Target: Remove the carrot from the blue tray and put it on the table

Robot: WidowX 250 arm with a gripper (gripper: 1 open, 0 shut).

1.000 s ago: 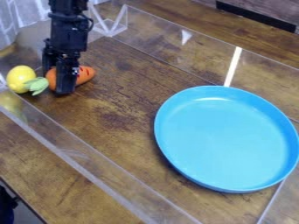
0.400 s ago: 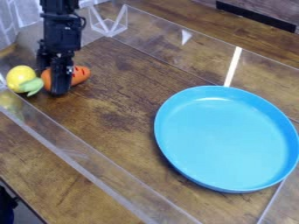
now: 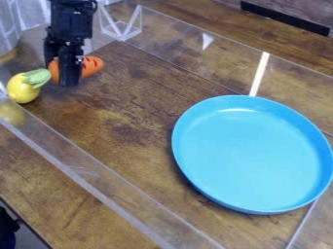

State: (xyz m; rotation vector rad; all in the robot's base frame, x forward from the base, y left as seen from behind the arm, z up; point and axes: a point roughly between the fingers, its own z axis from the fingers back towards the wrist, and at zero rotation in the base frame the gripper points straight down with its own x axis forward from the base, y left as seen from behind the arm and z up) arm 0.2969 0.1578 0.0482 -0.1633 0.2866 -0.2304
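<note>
At the far left, the yellow ball [image 3: 23,88] sits close beside the leafy top of the carrot [image 3: 92,66]. Next, the gripper [image 3: 69,82] has its fingers closed around the carrot's middle, with orange showing on both sides. The carrot is outside the tray, at the table's left side; whether it touches the wood, I cannot tell. I would lower it gently, away from the ball, and open only when the table [image 3: 136,107] supports it. At right, the blue tray [image 3: 251,154] needs no more work.
</note>
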